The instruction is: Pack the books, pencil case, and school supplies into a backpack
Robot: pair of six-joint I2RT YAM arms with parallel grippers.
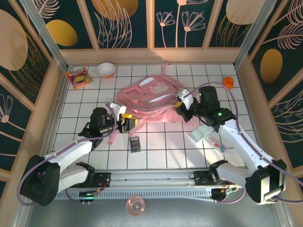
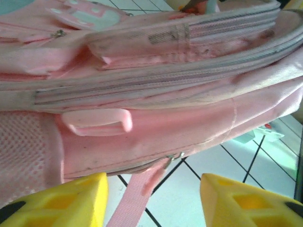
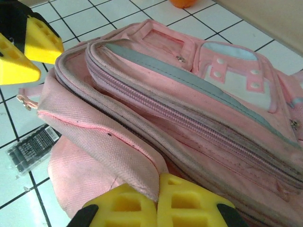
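Pink backpack [image 1: 151, 97] lies flat mid-table [image 1: 161, 153], front pockets up. Right gripper [image 3: 158, 201] is closed tight, pinching a fold of fabric at the backpack's opening rim. Left gripper [image 2: 154, 201] is at the bag's near-left side, fingers parted, gripping nothing; a loose pink strap [image 2: 142, 189] runs across the gap. Clear pack of dark batteries lies on the tiles near the bag, not touching it. Mint pencil case [image 1: 201, 134] lies partly under the right arm.

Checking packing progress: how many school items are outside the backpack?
2: the battery pack lies in front of the backpack; the pencil case lies to the battery pack's right. Others may be hidden in the backpack.
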